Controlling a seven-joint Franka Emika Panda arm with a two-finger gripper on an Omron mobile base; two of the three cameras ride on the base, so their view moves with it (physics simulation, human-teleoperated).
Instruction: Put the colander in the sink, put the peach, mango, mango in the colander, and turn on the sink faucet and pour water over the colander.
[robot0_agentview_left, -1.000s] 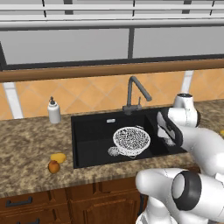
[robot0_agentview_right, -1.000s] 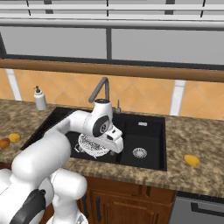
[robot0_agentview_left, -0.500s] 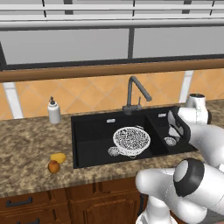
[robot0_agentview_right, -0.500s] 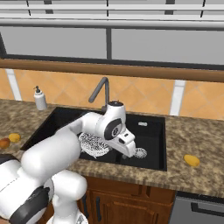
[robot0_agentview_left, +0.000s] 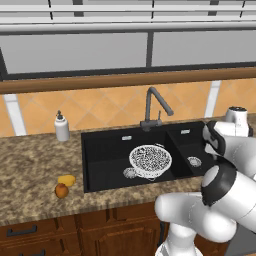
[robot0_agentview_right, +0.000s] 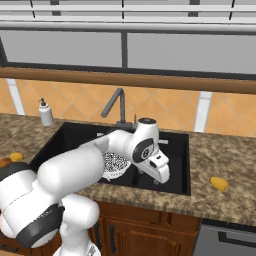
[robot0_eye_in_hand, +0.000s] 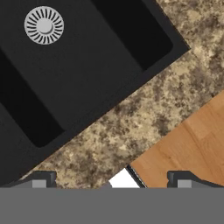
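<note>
The white mesh colander (robot0_agentview_left: 150, 160) stands upright in the left basin of the black sink (robot0_agentview_left: 105, 155), partly behind my arm in the right base view (robot0_agentview_right: 114, 165). A peach (robot0_agentview_left: 61, 190) and a yellow mango (robot0_agentview_left: 66, 180) lie together on the counter left of the sink. Another mango (robot0_agentview_right: 218, 183) lies on the counter to its right. The dark faucet (robot0_agentview_left: 155, 107) rises behind the basins, with no water running. My gripper (robot0_eye_in_hand: 113, 181) hangs open and empty over the sink's front right part, its fingertips (robot0_eye_in_hand: 43, 179) wide apart.
A white soap dispenser (robot0_agentview_left: 61, 127) stands on the granite counter (robot0_agentview_left: 35, 165) at the back left. The right basin's silver drain (robot0_eye_in_hand: 43, 25) lies bare. An orange tiled backsplash (robot0_eye_in_hand: 188, 140) rises close behind the counter, under a wooden ledge (robot0_agentview_left: 100, 82).
My arm has swung right, from beside the colander to the sink's front right part. The gripper has stayed open. The colander and the fruits have not moved.
</note>
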